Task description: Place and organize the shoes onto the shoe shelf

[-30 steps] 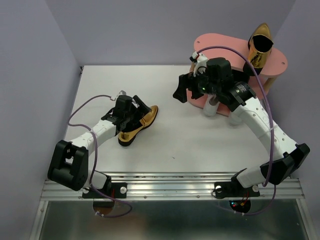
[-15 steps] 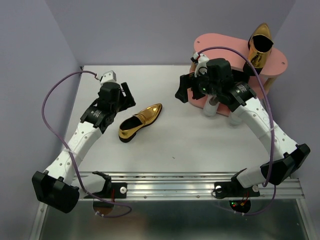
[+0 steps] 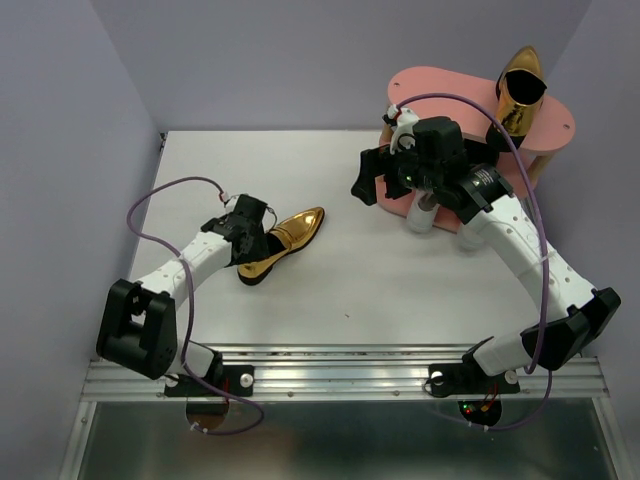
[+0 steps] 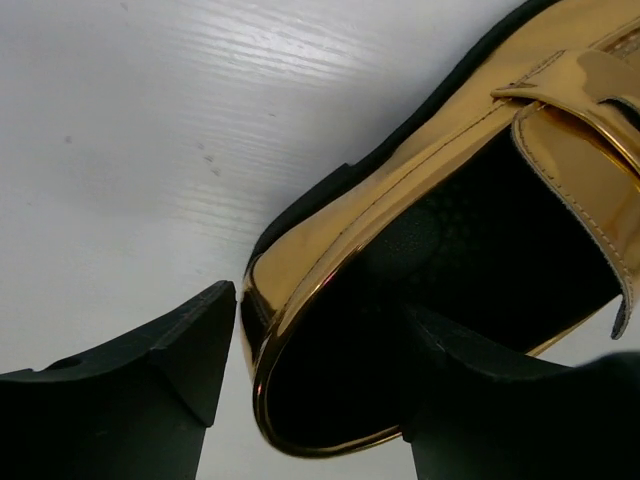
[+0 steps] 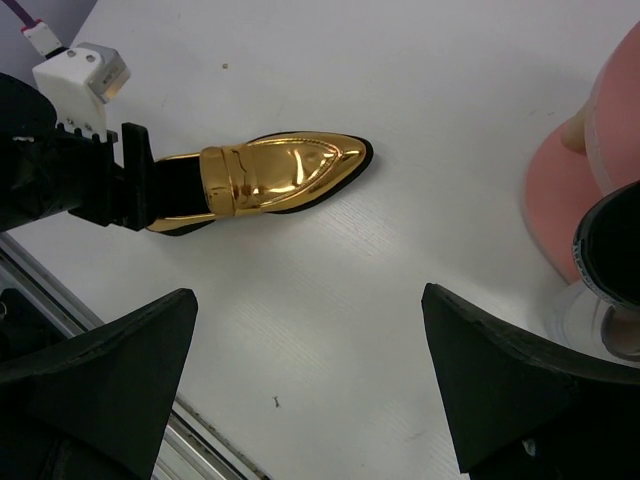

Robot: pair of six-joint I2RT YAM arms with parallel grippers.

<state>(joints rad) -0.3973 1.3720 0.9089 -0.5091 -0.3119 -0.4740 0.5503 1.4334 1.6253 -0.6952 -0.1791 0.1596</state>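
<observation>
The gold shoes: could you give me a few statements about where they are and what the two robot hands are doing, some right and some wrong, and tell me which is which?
1. One gold shoe lies on the white table. True.
2. The left gripper hangs shut, well away from that shoe. False: it is open, with one finger behind the heel and the other over the shoe's opening.
3. The right gripper is carrying a shoe. False: its fingers are spread wide with nothing between them.
4. A second gold shoe sits on the top board of the pink shelf. True.
</observation>
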